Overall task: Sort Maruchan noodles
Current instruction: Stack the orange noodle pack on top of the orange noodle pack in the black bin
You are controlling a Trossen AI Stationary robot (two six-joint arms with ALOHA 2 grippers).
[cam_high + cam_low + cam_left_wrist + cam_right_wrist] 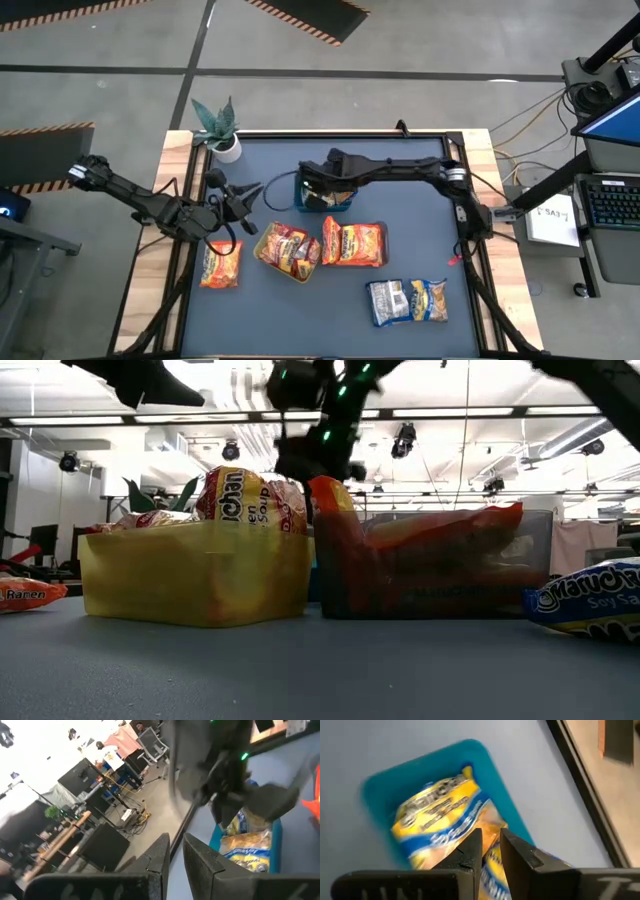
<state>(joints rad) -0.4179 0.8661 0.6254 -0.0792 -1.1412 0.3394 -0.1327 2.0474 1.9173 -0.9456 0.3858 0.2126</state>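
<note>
Packets of blue-and-yellow noodles (437, 815) lie in the blue tray (485, 760) directly under my right gripper (487, 852), long axis running along its narrow finger gap — fingers nearly together, gripping nothing I can see. The right arm reaches far across the mat, wrist pitched down. My left gripper (240, 195) hovers near the yellow tray (265, 255), fingers close-set, empty — the loose blue pair (407, 300) lies nearer the right arm's base.

The right gripper (308, 183) covered most of the blue tray (340, 207) from above, hiding the packets inside. At table height, the blue-and-yellow packet (590, 603) was cut off by the frame's edge, as was the orange packet (28, 594) opposite. Brand lettering on the black tray (440, 575) was unreadable.
</note>
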